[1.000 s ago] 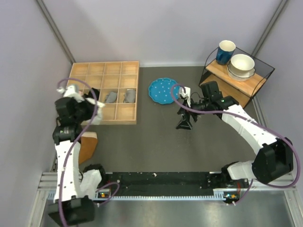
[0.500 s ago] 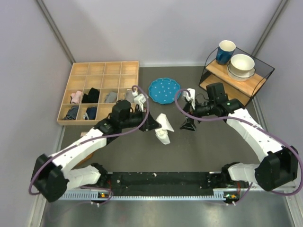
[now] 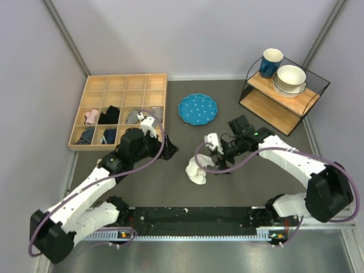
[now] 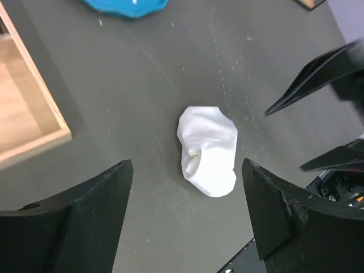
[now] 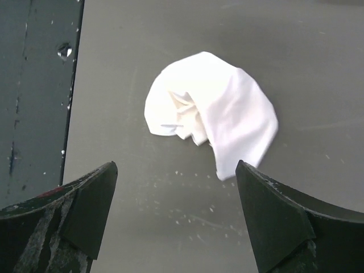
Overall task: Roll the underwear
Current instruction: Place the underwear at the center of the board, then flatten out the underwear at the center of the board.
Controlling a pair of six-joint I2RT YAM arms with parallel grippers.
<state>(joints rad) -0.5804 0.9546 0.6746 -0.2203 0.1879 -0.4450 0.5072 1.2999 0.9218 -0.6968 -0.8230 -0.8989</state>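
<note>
**Underwear down on surface, both arms let go – roll prob not finished**

Progress: the underwear (image 3: 197,172) lies on the surface (image 3: 250,187) as a small white lump, near the front-middle, btwn the two arms. Nothing touches it. Both wrist views show one smooth rounded side w/ a crumpled, open fold at the other. It's bunched or loosely curled, not a tight even roll. No waistband lettering can be made out. My read: cloth is gathered up, but a neat roll is yet to be made. It likely needs flattening or tucking first, then rolling. Could also pass as a rough roll; can't be sure from these views.

Left end effector (image 3: 168,151): jaws spread wide, nothing held, sitting above and left of the lump. Its wrist cam looks at a steep slant at the cloth btwn the fingers.

Right end effector (image 3: 218,165): also wide open and empty, just beside the lump on its right. The cloth sits centred btwn the fingers in its wrist cam but clear of both.

Surface: dark grey, matte, w/ pale specks and scuffs around the cloth. A black rail (image 3: 193,216) runs along the near edge by the arm bases.

Room:
- Far left: wooden tray (image 3: 114,85) w/ a grid of compartments. Small cloth bundles (image 3: 111,114) (pink, black, grey, dark blue) fill some nearer ones; the far rows are bare.
- Mid-back: blue plate (image 3: 197,109) w/ white dots, well apart from the cloth.
- Far right: wire-frame shelf (image 3: 267,105) w/ wooden boards, carrying a blue mug (image 3: 271,61) and stacked white bowls (image 3: 290,78).
- Pale grey walls (image 3: 187,34) on three sides.
</note>
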